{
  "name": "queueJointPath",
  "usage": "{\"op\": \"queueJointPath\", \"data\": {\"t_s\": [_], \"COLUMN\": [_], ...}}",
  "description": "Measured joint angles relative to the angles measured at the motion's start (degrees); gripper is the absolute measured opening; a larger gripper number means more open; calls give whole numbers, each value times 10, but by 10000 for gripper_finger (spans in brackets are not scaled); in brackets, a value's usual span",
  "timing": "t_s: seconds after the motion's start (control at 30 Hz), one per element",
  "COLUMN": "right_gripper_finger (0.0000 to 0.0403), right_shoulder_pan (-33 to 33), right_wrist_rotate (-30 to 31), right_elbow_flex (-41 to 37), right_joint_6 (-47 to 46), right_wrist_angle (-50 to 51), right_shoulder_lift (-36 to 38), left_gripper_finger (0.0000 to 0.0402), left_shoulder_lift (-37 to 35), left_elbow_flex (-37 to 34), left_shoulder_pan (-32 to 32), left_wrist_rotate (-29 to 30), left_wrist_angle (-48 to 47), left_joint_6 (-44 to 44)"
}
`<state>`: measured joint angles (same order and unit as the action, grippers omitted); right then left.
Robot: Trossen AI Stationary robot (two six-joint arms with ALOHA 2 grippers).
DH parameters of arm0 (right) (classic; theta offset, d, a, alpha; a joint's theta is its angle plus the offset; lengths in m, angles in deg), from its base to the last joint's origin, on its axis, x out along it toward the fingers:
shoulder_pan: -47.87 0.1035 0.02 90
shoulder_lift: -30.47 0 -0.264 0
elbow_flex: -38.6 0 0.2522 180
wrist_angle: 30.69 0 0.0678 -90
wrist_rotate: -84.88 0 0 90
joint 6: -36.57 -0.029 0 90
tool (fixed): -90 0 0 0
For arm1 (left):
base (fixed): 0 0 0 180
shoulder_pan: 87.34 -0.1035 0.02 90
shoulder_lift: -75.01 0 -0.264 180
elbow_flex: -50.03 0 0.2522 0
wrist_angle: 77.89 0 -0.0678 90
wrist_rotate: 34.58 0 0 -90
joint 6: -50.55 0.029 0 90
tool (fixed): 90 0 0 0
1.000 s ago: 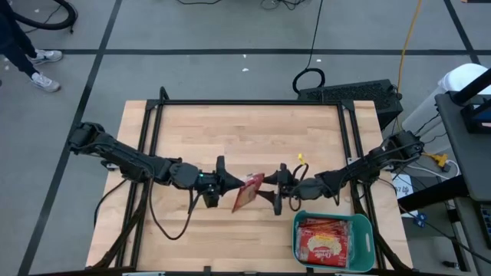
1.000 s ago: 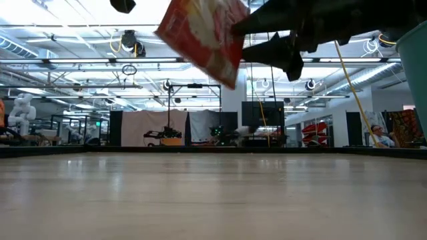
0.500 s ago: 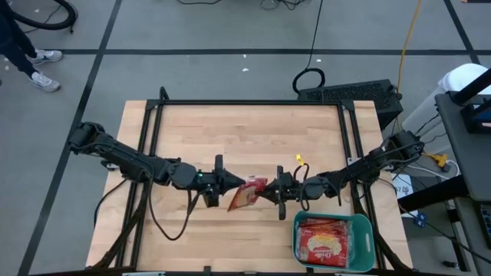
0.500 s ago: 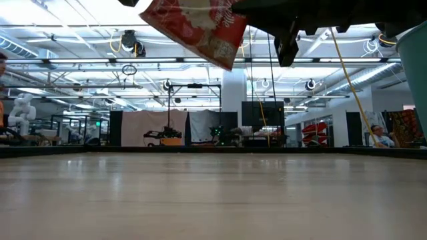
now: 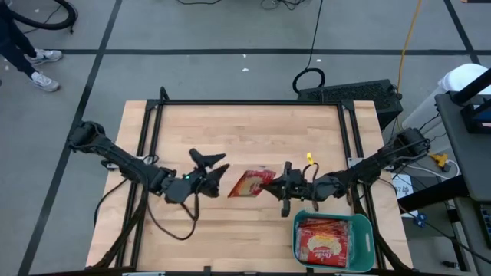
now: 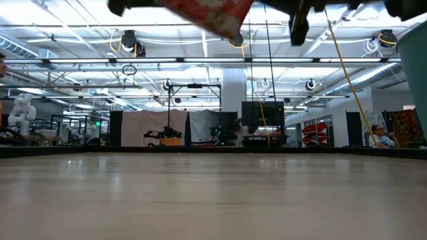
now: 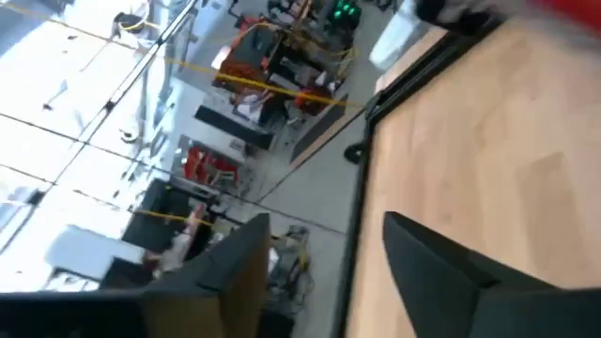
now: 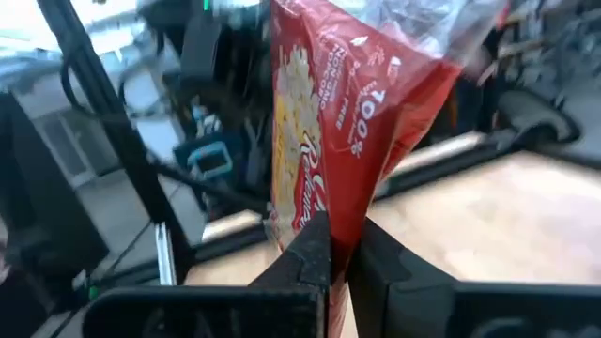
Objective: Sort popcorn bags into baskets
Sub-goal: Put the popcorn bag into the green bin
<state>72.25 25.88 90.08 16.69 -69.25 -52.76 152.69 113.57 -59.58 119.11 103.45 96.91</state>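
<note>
Bare tabletop (image 5: 230, 138) — right gripper (image 5: 270, 185) pinches bag (image 5: 248, 183) edge.

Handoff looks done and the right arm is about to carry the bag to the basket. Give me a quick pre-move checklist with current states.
1. Right gripper shut on the bag: ok, both fingers pinch one edge in the right wrist view.
2. Left gripper released: ok, open and apart from the bag.
3. Bag clear of the table: ok, it hangs high in the low view.
4. Basket has room: cannot tell, packets already cover most of its floor.
5. Path to the basket: ok, nothing shows between them in the high view.
6. Grip firmness: cannot tell, only an edge is held.
</note>
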Motion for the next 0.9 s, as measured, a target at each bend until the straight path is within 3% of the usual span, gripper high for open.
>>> {"op": "queueJointPath", "data": {"t_s": [0.13, 0.33, 0.47, 0.63, 0.9], "right_gripper_finger": [6, 6, 6, 6, 6], "right_shoulder_pan": [7, 1, 0, -15, -48], "right_wrist_rotate": [21, 22, 15, -98, -225], "right_elbow_flex": [0, 0, 0, 0, 0], "right_joint_6": [51, 66, 28, -98, -278], "right_wrist_angle": [-54, -90, -91, -53, 25], "right_shoulder_lift": [14, 14, 3, 5, 5], "left_gripper_finger": [236, 239, 232, 229, 226], "left_shoulder_lift": [-5, -5, -5, -5, -4], "left_elbow_flex": [0, 0, 0, 0, 0], "left_shoulder_pan": [32, 75, 90, 74, 84], "left_wrist_rotate": [-33, -49, -47, -82, -229], "left_wrist_angle": [-35, -43, -43, -46, -36], "left_joint_6": [-30, -12, 135, 289, 405]}}
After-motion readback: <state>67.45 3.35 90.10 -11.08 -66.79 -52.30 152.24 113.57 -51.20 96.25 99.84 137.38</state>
